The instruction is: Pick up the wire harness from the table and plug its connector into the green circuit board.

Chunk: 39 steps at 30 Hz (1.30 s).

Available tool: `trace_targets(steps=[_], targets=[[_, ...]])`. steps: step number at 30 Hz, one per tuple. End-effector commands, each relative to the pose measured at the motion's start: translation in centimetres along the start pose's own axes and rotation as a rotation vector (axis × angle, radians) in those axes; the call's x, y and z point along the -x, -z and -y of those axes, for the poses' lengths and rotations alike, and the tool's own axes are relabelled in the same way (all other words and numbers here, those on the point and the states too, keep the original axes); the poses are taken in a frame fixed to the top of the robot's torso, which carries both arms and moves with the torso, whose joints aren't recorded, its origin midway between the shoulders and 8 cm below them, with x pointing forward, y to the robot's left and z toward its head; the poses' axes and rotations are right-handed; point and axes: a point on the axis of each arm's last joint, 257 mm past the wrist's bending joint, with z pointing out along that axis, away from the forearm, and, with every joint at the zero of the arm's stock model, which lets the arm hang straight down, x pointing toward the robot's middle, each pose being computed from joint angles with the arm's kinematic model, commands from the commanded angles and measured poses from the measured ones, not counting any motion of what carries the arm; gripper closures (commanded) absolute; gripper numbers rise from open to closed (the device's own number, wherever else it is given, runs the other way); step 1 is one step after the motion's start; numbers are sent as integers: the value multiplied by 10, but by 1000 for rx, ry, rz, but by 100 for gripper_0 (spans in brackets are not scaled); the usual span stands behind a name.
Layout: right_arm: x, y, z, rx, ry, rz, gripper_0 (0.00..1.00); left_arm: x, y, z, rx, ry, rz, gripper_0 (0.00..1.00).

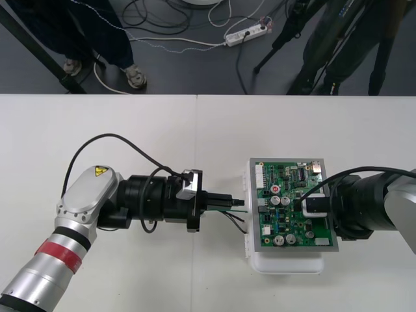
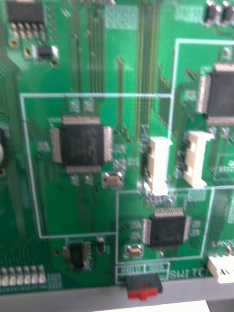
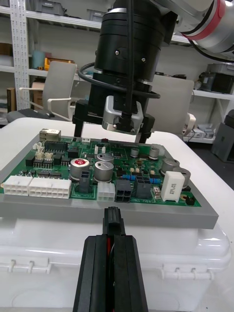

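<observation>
Plug [image 3: 113, 220] of the wire harness stuck out past the tips of the left hand [image 3: 113, 240], whose fingers were clamped on it with the red wire between them. Loose wires [image 1: 233, 218] hung behind. The plug's long axis pointed straight ahead at the green circuit board [image 3: 122, 168]. It was just short of the board's edge and not yet in. Black socket [image 3: 124, 190] lay ahead and a little higher, likely the target. Right hand [image 1: 316, 207] stood over the board beyond, fingers apart. White base [image 3: 161, 263] sat on the pale surface [image 1: 130, 130]. The short gap looked unobstructed.
</observation>
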Motion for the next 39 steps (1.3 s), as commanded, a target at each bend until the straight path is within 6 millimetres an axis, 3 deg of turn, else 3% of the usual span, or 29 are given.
trace_targets(steps=[1, 20, 39], targets=[[12, 2, 9, -17, -44, 14, 0, 15, -23, -13, 1, -117, 9, 100], [13, 2, 10, -19, -42, 13, 0, 9, -36, 0, -33, -150, -3, 100], [14, 3, 10, -19, -43, 16, 0, 12, -50, 0, -27, -185, 5, 100]])
